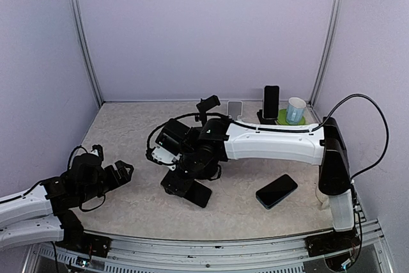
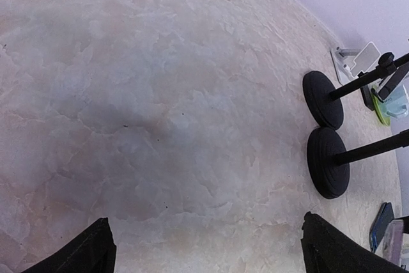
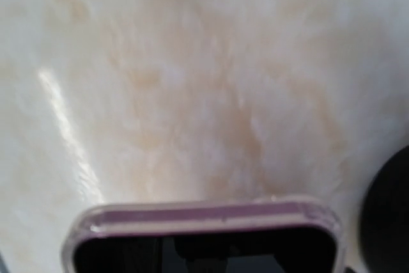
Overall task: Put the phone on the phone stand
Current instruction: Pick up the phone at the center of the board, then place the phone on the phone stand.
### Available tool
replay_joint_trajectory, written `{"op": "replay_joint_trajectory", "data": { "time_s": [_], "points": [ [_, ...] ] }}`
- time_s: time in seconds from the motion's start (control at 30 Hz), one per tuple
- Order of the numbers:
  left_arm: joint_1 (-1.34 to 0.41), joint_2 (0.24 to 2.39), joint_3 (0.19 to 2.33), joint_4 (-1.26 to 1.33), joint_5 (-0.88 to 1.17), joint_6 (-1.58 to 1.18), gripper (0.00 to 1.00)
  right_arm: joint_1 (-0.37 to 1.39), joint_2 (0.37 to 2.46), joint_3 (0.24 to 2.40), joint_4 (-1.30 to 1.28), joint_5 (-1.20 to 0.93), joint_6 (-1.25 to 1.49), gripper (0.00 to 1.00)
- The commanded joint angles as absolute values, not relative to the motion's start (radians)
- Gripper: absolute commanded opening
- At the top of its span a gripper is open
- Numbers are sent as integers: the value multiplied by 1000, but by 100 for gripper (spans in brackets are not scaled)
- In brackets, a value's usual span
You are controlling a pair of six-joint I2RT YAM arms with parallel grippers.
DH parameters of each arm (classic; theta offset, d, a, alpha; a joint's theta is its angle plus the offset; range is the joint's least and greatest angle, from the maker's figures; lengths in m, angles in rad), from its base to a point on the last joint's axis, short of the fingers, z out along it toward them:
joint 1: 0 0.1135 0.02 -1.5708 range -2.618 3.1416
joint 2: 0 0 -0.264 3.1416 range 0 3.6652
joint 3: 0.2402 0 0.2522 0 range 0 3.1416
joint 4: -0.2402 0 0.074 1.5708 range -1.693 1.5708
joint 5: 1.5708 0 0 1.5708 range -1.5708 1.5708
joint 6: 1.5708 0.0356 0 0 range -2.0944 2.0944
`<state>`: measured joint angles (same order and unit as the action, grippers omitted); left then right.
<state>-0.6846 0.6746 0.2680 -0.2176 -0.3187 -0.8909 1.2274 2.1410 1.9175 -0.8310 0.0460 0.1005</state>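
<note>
My right gripper [image 1: 185, 187] reaches to the table's middle left and is shut on a dark phone in a lilac case [image 1: 199, 194], held low over the table. In the right wrist view the phone's lilac top edge [image 3: 204, 217] fills the bottom; my fingers are hidden. A white phone stand [image 1: 235, 108] stands empty at the back. It also shows small in the left wrist view [image 2: 358, 61]. My left gripper [image 1: 118, 174] is open and empty at the near left; its gap [image 2: 211, 257] shows only bare table.
A second phone with a blue edge [image 1: 277, 190] lies flat at the near right. A black stand holding a dark phone [image 1: 271, 103] and a cup on a green coaster [image 1: 295, 110] are at the back right. Two black round-based poles [image 2: 323, 99] [image 2: 328, 161] stand mid-table.
</note>
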Motion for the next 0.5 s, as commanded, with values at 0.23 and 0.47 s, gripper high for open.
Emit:
{"op": "replay_joint_trajectory", "data": {
  "time_s": [0.23, 0.47],
  "points": [
    [-676, 687, 256, -207, -313, -901, 99, 1243, 1924, 1915, -701, 131, 80, 46],
    [-676, 698, 252, -188, -302, -904, 99, 1244, 1856, 1966, -714, 219, 80, 45]
  ]
}}
